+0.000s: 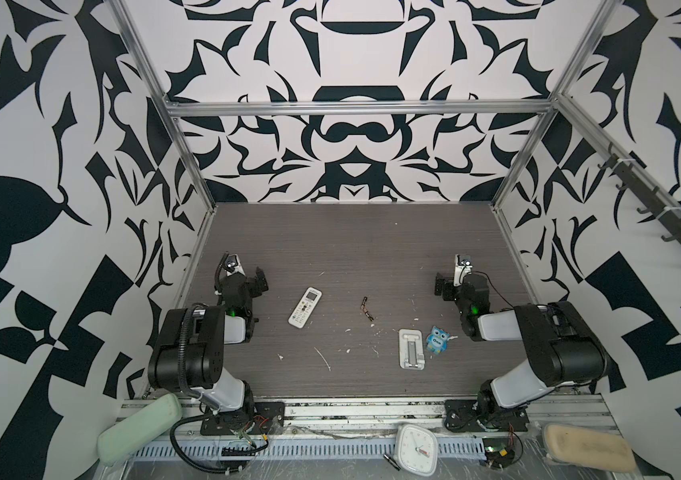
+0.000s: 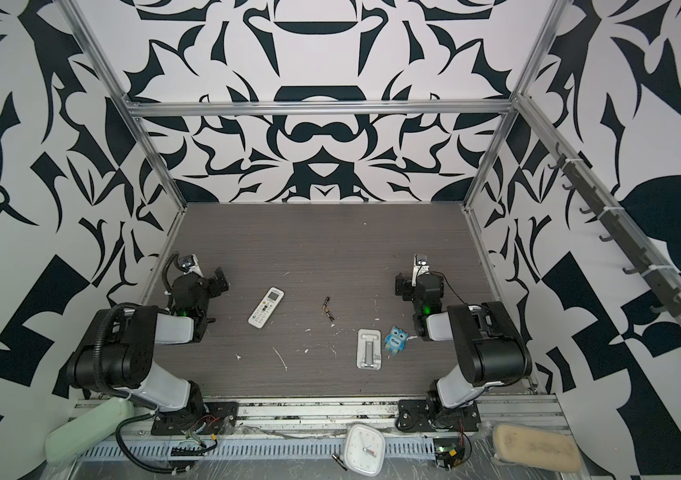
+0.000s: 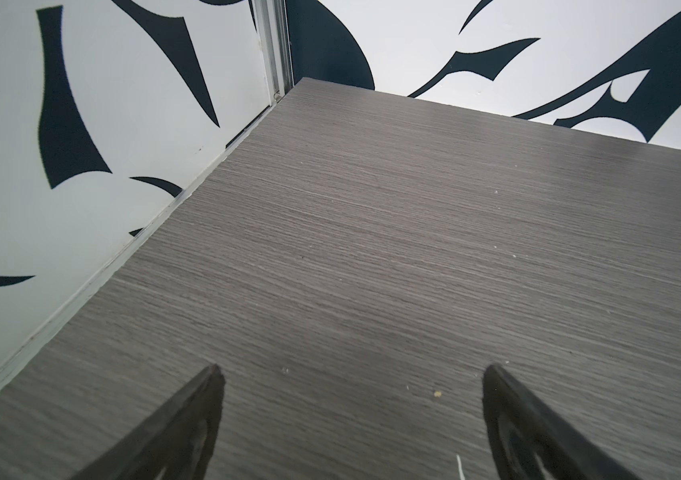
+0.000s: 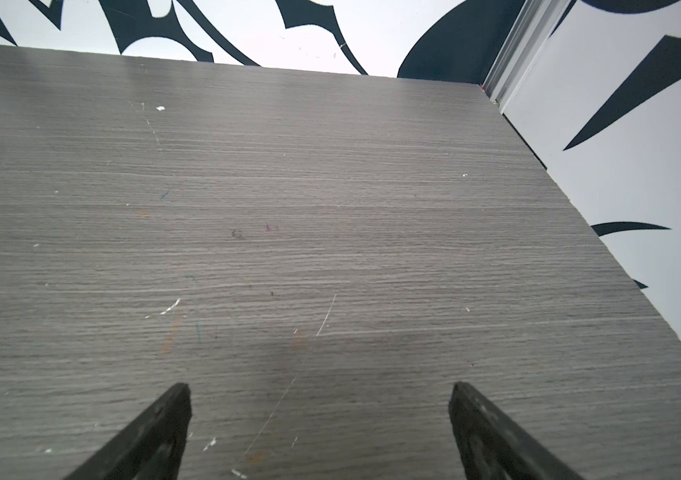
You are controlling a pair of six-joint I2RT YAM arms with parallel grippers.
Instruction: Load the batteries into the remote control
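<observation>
Nothing of the loading is done yet, judging by how things lie: both arms sit folded at the sides, and every part lies separate on the grey wood-grain worktop (image 1: 351, 241). On the left, the left gripper (image 3: 353, 370) hangs over bare worktop with its jaws spread wide and nothing between them. To its right, toward the middle, the slim white oblong remote control (image 1: 305, 307) lies flat and slanted. It is face up, with its small pale screen at the far end and rows of tiny buttons running toward the near end, as both top views show. With the face up, the back and its battery bay are hidden, so I cannot tell whether a cover is on. Near the centre, well apart from the remote control, the two thin dark batteries (image 1: 367, 309) with brass-coloured marks lie end to end in a shallow kink, touching or nearly so. Farther right and nearer sit a flat silvery-white slotted stand (image 1: 411, 348) and, just beside it, a small blue owl figure (image 1: 437, 339). On the right, the right gripper (image 4: 320, 387) is likewise wide open and empty over bare worktop. By my judgement, what remains is to turn the remote control over, expose the bay and seat both batteries.
</observation>
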